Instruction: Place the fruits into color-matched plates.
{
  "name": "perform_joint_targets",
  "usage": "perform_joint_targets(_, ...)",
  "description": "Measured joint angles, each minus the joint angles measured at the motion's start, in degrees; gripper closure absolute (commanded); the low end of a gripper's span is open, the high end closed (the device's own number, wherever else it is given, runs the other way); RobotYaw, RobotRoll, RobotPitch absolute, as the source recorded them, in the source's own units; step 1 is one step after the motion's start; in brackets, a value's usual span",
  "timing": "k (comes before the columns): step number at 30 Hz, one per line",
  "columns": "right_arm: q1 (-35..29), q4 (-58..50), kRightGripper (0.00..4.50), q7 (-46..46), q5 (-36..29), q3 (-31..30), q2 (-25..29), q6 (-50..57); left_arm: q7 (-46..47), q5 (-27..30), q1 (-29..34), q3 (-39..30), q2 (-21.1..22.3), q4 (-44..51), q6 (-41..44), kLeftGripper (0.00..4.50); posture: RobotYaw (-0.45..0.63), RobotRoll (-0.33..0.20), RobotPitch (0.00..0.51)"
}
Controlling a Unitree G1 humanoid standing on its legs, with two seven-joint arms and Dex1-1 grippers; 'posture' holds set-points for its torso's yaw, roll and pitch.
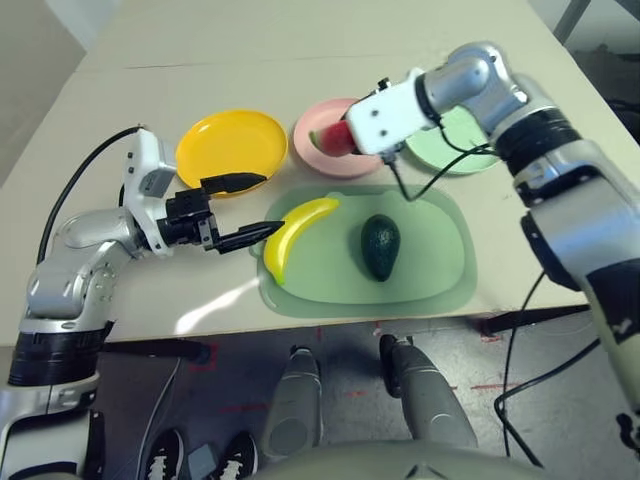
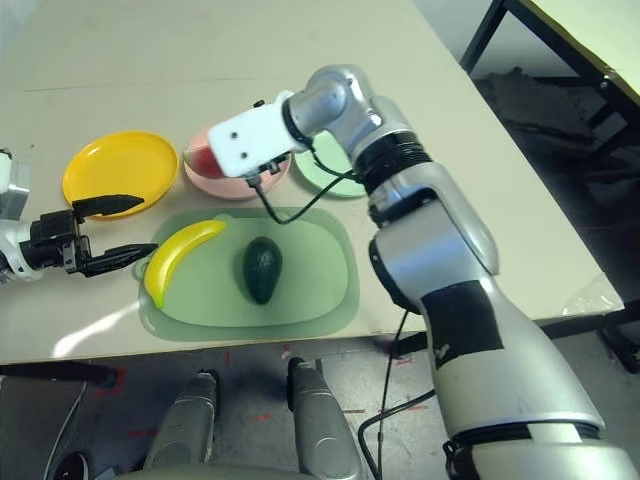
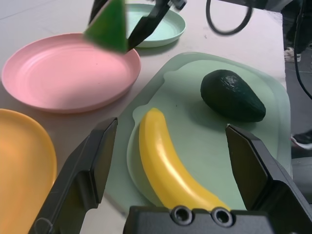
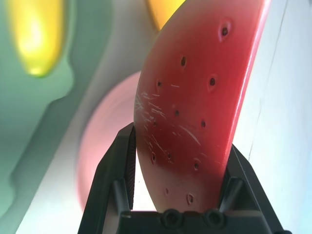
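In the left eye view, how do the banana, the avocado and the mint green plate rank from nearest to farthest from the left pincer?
1. Banana: right beside the open left pincer, on the mat.
2. Avocado: farther right on the mat.
3. Mint green plate: far right, behind the right arm.

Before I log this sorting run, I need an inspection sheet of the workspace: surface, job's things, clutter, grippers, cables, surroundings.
Surface: beige table, pale green mat on it.
Job's things: banana and avocado on the mat; yellow plate, pink plate and mint green plate bare.
Clutter: nothing seen.
Grippers: left gripper open beside the banana; right gripper shut on watermelon wedge above the pink plate.
Cables: black cable hanging from the right wrist.
Surroundings: floor, another table's leg.
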State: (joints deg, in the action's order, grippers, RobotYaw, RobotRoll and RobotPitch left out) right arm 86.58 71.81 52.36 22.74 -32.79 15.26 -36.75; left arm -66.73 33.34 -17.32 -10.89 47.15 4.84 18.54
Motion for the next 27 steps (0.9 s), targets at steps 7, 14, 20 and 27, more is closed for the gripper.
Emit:
perform_joint_targets(7,-0.07,4.32,2.45,-11.24,9.12,-2.23,-2.55,2.05,0.32,0.48,3.24,-0.15,0.66,4.88,0.95,0.00,0.04,0.000,0.238)
perform_joint_targets(14,-0.07,5.15,1.45,-13.56,11.99,-2.31,-2.84,2.30,1.12,0.83,4.27,-0.38,0.74,6.63,1.03,0.00,0.04,0.000,0.233)
perform_joint_targets(20,-0.06,5.14,0.02,-13.62,12.09,-2.25,-1.13,1.31,1.24,0.73,3.58,-0.16,0.34,6.86,0.81,0.00,0.01,0.000,0.220)
perform_joint_targets(27,1.25,4.34,0.02,-6.79,11.39,-1.05,2.04,-3.83,-0.54,-0.46,1.64,0.75,0.27,3.77,-1.14,0.00,0.00,0.000,0.218)
